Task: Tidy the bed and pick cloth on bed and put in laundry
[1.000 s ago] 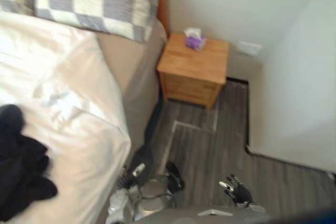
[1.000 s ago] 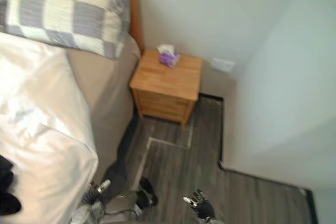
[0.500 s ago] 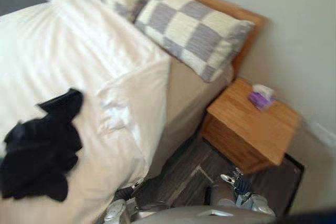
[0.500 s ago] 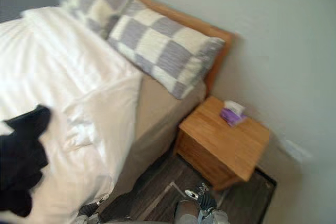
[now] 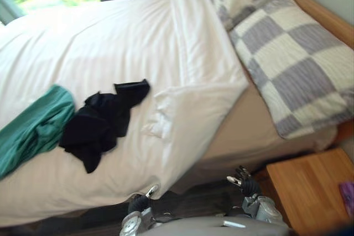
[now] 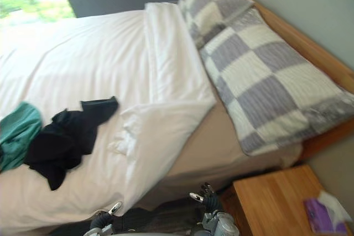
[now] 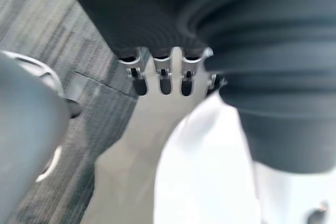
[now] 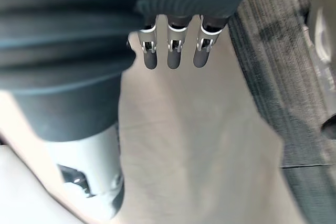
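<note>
Black cloth (image 5: 102, 122) is lying crumpled on the white duvet (image 5: 110, 42) in the left eye view, near the bed's close edge. A green cloth (image 5: 33, 128) is touching it on the side toward the window. Both are looking light, limp and soft, so I am judging that a pinch into the thickest bunched fold should lift each one whole, though loose ends may trail and drag. The left hand (image 5: 142, 200) and the right hand (image 5: 241, 181) are hanging low beside the bed, well apart from the garments.

In the right eye view, the duvet's corner is lying folded back below the checked pillows (image 6: 260, 81), baring the beige sheet (image 6: 221, 147). A purple tissue box (image 6: 319, 214) is sitting on the wooden nightstand (image 6: 271, 203).

In the left wrist view, the left hand's fingers (image 7: 165, 81) are hanging straight and relaxed, holding nothing, with grey floor (image 7: 42, 24) beyond.

In the right wrist view, the right hand's fingers (image 8: 173, 51) are likewise hanging loose and empty.
</note>
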Motion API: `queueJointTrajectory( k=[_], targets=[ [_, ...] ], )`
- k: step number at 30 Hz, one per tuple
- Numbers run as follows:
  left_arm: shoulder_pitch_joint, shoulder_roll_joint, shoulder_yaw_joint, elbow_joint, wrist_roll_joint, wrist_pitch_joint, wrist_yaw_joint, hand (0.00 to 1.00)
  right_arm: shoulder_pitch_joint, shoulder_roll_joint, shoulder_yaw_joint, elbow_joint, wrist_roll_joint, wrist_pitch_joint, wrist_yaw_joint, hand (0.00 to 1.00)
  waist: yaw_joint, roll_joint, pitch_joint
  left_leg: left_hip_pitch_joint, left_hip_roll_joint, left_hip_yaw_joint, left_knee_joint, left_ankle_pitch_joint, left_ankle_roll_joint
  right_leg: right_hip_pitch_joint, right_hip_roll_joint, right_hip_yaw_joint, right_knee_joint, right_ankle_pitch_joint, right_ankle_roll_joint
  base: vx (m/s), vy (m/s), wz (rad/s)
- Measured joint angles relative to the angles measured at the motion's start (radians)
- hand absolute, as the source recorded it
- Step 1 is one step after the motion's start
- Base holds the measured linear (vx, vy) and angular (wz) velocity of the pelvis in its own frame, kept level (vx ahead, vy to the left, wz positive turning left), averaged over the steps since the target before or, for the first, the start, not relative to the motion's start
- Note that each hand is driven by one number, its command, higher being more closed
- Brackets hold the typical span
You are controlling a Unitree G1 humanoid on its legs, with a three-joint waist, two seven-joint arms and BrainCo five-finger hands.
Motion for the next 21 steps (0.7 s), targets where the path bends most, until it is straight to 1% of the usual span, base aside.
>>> queueJointTrajectory(
  k=[1,2,3,4,5,6,7,9,11,12,13,14,15,16,18,19,20,21],
  targets=[
    [-0.001,0.004,0.002,0.0,0.001,0.001,0.0,0.0,0.003,0.012,-0.007,0.001,0.01,-0.001,-0.008,0.0,0.002,-0.001,-0.001,-0.001,-0.003,0.002,-0.002,0.0,0.0,0.006,0.0,0.0,-0.011,0.004,0.006,0.07,0.021,-0.14],
    [-0.002,0.013,0.007,0.002,0.012,0.003,0.001,0.0,0.01,0.031,-0.024,0.002,0.027,-0.011,-0.019,0.0,0.004,-0.017,-0.01,0.001,-0.009,0.003,-0.002,0.0,0.0,0.023,0.0,0.0,-0.038,0.01,0.015,0.06,0.009,-0.08],
    [-0.002,0.023,0.007,0.009,0.022,0.02,0.004,0.0,0.028,0.038,-0.043,0.0,0.032,-0.04,-0.04,0.0,0.003,-0.025,-0.019,0.007,-0.013,0.003,-0.001,0.002,0.002,0.038,-0.002,0.0,-0.059,0.019,0.028,0.04,0.005,-0.03],
    [-0.002,0.023,0.006,0.01,0.023,0.022,0.006,0.0,0.032,0.038,-0.045,0.0,0.032,-0.047,-0.046,0.0,0.003,-0.025,-0.02,0.008,-0.014,0.003,-0.001,0.002,0.002,0.042,-0.002,0.0,-0.061,0.022,0.031,0.0,0.0,0.0],
    [-0.006,0.024,0.007,0.01,0.037,0.037,0.009,0.0,0.045,0.037,-0.074,-0.008,0.03,-0.079,-0.078,0.0,0.002,-0.024,-0.02,0.02,-0.015,0.005,-0.001,0.004,0.005,0.058,-0.002,0.0,-0.07,0.032,0.033,0.0,0.0,0.0],
    [-0.012,0.023,0.007,0.014,0.039,0.055,0.01,0.0,0.067,0.029,-0.09,-0.037,0.026,-0.1,-0.12,0.0,0.002,-0.019,-0.02,0.024,-0.015,0.008,-0.004,0.007,0.005,0.065,-0.001,0.001,-0.074,0.038,0.033,0.0,0.0,0.0],
    [-0.013,0.023,0.007,0.015,0.039,0.062,0.01,0.0,0.071,0.025,-0.094,-0.048,0.024,-0.106,-0.133,0.0,0.002,-0.017,-0.021,0.024,-0.015,0.009,-0.008,0.009,0.004,0.065,-0.001,0.001,-0.074,0.039,0.033,-0.05,-0.008,-0.04],
    [-0.016,0.024,0.006,0.02,0.039,0.086,0.01,0.0,0.082,0.012,-0.129,-0.138,0.0,-0.121,-0.203,0.0,-0.003,-0.011,-0.022,0.038,-0.015,0.015,-0.039,0.029,0.0,0.064,0.006,0.003,-0.077,0.045,0.032,-0.08,-0.032,-0.07],
    [-0.015,0.026,0.004,0.029,0.038,0.1,0.009,0.0,0.1,-0.014,-0.146,-0.282,-0.025,-0.13,-0.262,0.0,-0.011,0.005,-0.027,0.045,-0.015,0.022,-0.081,0.052,-0.008,0.058,0.017,0.003,-0.084,0.046,0.032,-0.11,-0.07,-0.02],
    [-0.014,0.025,0.0,0.032,0.036,0.106,0.008,0.0,0.108,-0.034,-0.165,-0.381,-0.053,-0.128,-0.295,0.0,-0.018,0.009,-0.03,0.053,-0.015,0.025,-0.11,0.068,-0.011,0.055,0.025,0.004,-0.085,0.046,0.032,-0.09,-0.07,0.03],
    [-0.013,0.026,-0.003,0.032,0.035,0.107,0.008,0.0,0.109,-0.04,-0.172,-0.417,-0.06,-0.126,-0.305,0.0,-0.018,0.011,-0.031,0.056,-0.014,0.026,-0.115,0.072,-0.011,0.053,0.029,0.005,-0.085,0.046,0.032,-0.1,-0.092,-0.03],
    [-0.012,0.027,-0.007,0.031,0.029,0.109,0.008,0.0,0.107,-0.058,-0.194,-0.509,-0.089,-0.124,-0.322,0.0,-0.017,0.014,-0.033,0.055,-0.008,0.029,-0.116,0.072,-0.012,0.048,0.035,0.01,-0.085,0.046,0.032,-0.09,-0.079,-0.08],
    [-0.012,0.028,-0.008,0.029,0.028,0.109,0.007,0.0,0.106,-0.072,-0.21,-0.578,-0.109,-0.119,-0.324,0.0,-0.018,0.013,-0.033,0.053,-0.005,0.03,-0.117,0.073,-0.012,0.046,0.04,0.018,-0.087,0.046,0.032,-0.19,-0.107,-0.1],
    [-0.006,0.033,-0.012,0.029,0.027,0.108,0.007,0.0,0.097,-0.103,-0.23,-0.677,-0.151,-0.1,-0.317,0.0,-0.019,0.008,-0.036,0.042,-0.004,0.028,-0.12,0.075,-0.009,0.046,0.045,0.033,-0.103,0.046,0.032,-0.17,-0.072,-0.09],
    [0.001,0.039,-0.015,0.024,0.025,0.108,0.007,0.0,0.091,-0.126,-0.233,-0.731,-0.17,-0.087,-0.312,0.0,-0.021,0.003,-0.035,0.036,-0.007,0.026,-0.121,0.08,-0.002,0.046,0.046,0.037,-0.118,0.046,0.031,-0.16,-0.063,-0.08],
    [0.011,0.049,-0.021,0.016,0.003,0.107,0.008,0.0,0.081,-0.151,-0.232,-0.781,-0.192,-0.06,-0.283,0.0,-0.024,-0.004,-0.032,0.03,-0.012,0.022,-0.122,0.087,0.004,0.046,0.047,0.052,-0.134,0.042,0.027,-0.13,-0.042,-0.1],
    [0.013,0.053,-0.023,0.016,-0.003,0.106,0.008,0.0,0.076,-0.158,-0.229,-0.791,-0.199,-0.051,-0.276,0.0,-0.025,-0.006,-0.032,0.027,-0.015,0.02,-0.122,0.089,0.007,0.045,0.046,0.056,-0.138,0.039,0.024,-0.17,-0.047,-0.06],
    [0.014,0.069,-0.039,0.017,-0.009,0.106,0.008,0.0,0.061,-0.18,-0.223,-0.808,-0.212,-0.029,-0.253,0.0,-0.032,-0.009,-0.033,0.015,-0.021,0.011,-0.122,0.098,0.013,0.038,0.044,0.059,-0.146,0.032,0.014,-0.14,-0.033,0.08]
  ],
)
